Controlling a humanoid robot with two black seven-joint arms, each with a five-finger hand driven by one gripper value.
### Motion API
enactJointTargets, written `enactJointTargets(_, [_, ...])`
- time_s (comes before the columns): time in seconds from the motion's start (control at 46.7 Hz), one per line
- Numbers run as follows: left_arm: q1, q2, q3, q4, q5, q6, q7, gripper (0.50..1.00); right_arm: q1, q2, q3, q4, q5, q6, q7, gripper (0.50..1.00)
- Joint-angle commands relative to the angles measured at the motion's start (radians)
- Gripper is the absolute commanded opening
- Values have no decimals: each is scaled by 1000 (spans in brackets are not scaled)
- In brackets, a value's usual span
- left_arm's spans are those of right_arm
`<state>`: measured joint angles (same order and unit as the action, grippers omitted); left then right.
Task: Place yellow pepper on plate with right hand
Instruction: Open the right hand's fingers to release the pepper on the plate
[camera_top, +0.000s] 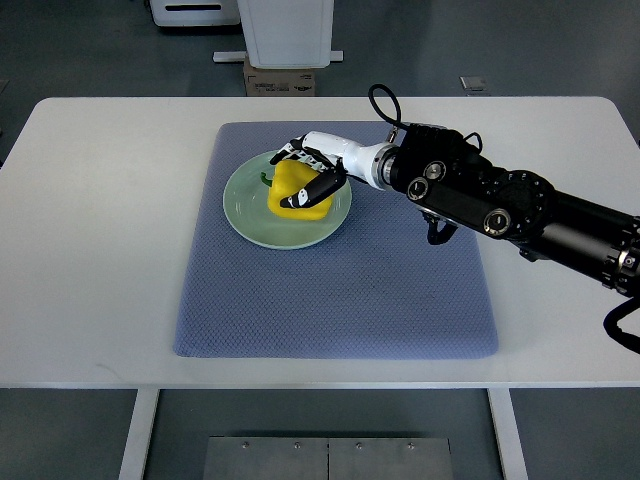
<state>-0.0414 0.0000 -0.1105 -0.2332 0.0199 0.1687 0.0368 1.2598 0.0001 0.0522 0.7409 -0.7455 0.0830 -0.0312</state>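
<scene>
Reaching in from three o'clock with the right hand (312, 172), fingers (322, 187) curling around the yellow pepper (296, 192), resting it on the green plate (245, 212) toward eleven o'clock of the blue mat (340, 290).

- The right arm (520, 210) enters from the right edge and stretches leftward across the counter's (100, 250) far half, sloping slightly toward the far edge as it goes.
- Its forearm is black and bulky, with round silver joint caps showing on the upper side.
- A black cable loops up from the arm near the wrist.
- The wrist section (350, 158) is white, narrowing to a ribbed silver collar where it meets the black forearm.
- The right hand (308, 172) has black-and-white fingers (322, 186) curled downward, closed around the yellow pepper (296, 192).
- The thumb side faces the counter's near edge; other fingers wrap the far side.
</scene>
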Motion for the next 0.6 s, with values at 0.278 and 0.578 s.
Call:
enactJointTargets(0.278, [0, 0, 0, 0, 0, 0, 0, 1000, -31, 0, 8, -2, 0, -17, -3, 500])
enactJointTargets(0.578, [0, 0, 0, 0, 0, 0, 0, 1000, -37, 0, 8, -3, 0, -48, 4, 631])
